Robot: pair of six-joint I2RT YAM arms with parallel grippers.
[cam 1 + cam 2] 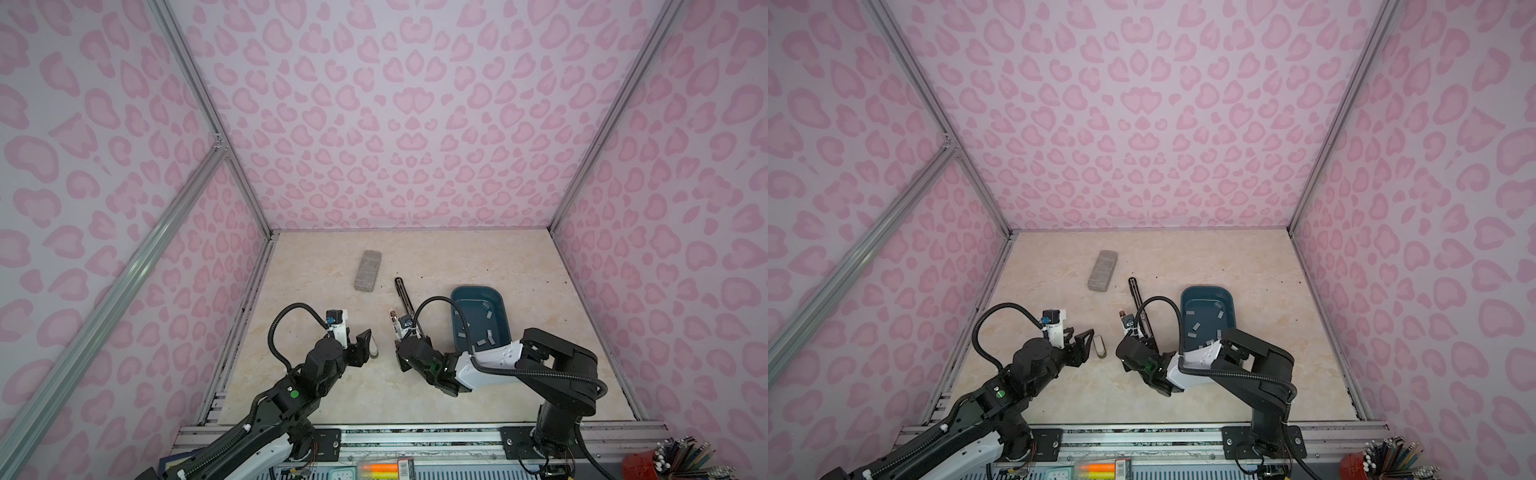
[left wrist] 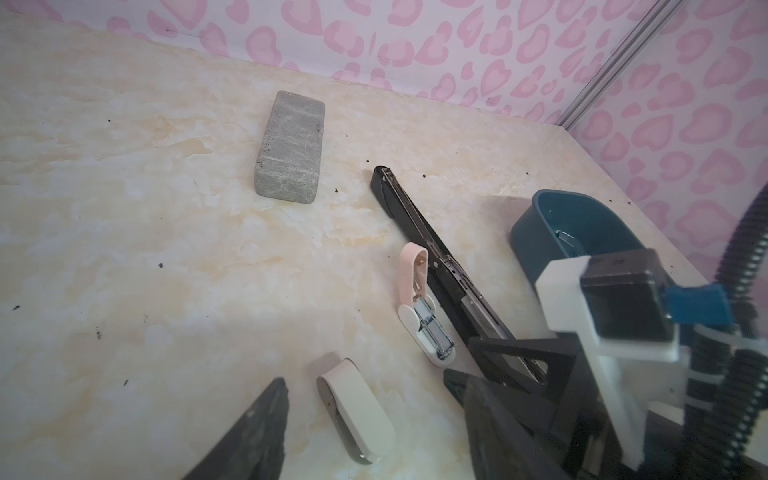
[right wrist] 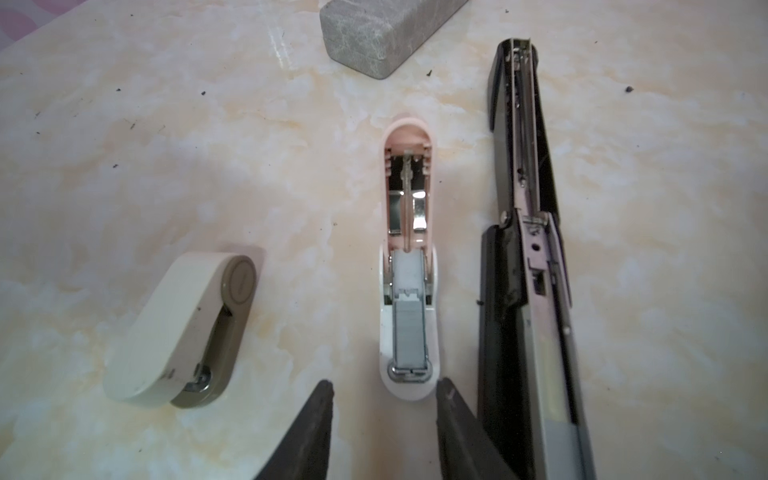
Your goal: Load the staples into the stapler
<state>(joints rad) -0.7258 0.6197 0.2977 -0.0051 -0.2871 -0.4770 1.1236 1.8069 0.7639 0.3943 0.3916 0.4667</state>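
Right of centre on the cream marbled desk (image 1: 436,257), in both top views, sits a dark teal plastic tub (image 1: 478,288) with the staples (image 1: 487,313), short flat light-grey metal strips, scattered across its floor. Just left of the tub lies the long black metal stapler (image 3: 528,249), hinged fully open with its channel facing up. Whether a strip already sits in that channel I cannot tell (a pale grey stretch shows at one end in the right wrist view, nothing sharper). Beside it a small pink-and-white plastic stapler (image 3: 409,291) is open too, and a grey strip plainly fills its magazine. Further left, lower in the top views, lies a closed cream-and-taupe stapler (image 3: 183,328). I judge the task part done: one small stapler is loaded but not shut, and many strips lie unused in the tub.

The right claw (image 3: 385,384) is spread and empty, its tips flanking the white end of the pink stapler without clearly touching it. The left claw (image 2: 370,386) is spread as well, pinching nothing, with the cream stapler lying loose on the desk well below it. A speckled grey stone-like block (image 2: 291,149) lies apart, toward the upper left of the desk in the top views.
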